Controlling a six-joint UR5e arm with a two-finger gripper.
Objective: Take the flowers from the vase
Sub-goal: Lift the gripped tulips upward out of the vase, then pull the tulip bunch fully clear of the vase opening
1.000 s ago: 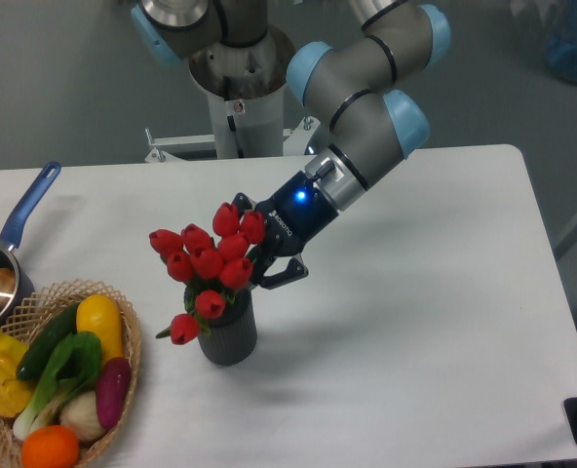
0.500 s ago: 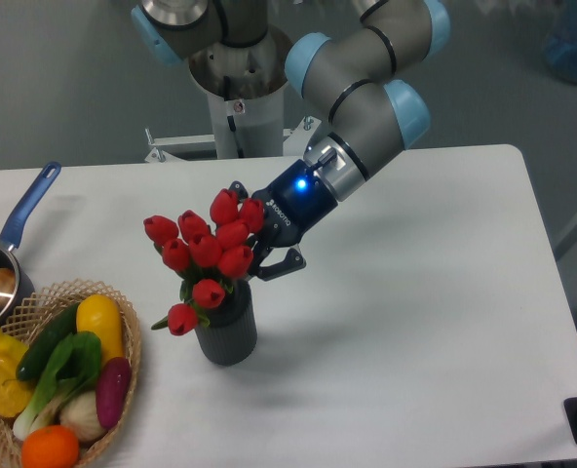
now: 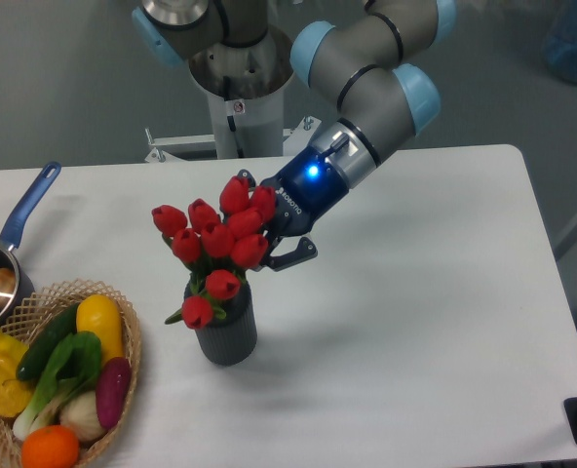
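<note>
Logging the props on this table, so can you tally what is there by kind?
Red tulips: 10
Vase: 1
Saucepan: 1
Wicker basket of vegetables: 1
Total: 13

Surface (image 3: pixel 435 322): wide bare stretch right of and in front of vase (image 3: pixel 227 333); passage open there.
Left front corner: wicker basket (image 3: pixel 128 336) heaped with vegetables (image 3: pixel 59 380), near vase's left side; narrow gap between.
Left edge: saucepan (image 3: pixel 6 263), handle angled up toward rear.
Rear centre: arm pedestal (image 3: pixel 240 107) blocks.
Above vase: flowers (image 3: pixel 220 249) spread; tool (image 3: pixel 279 244) and arm occupy their right rear side.
</note>
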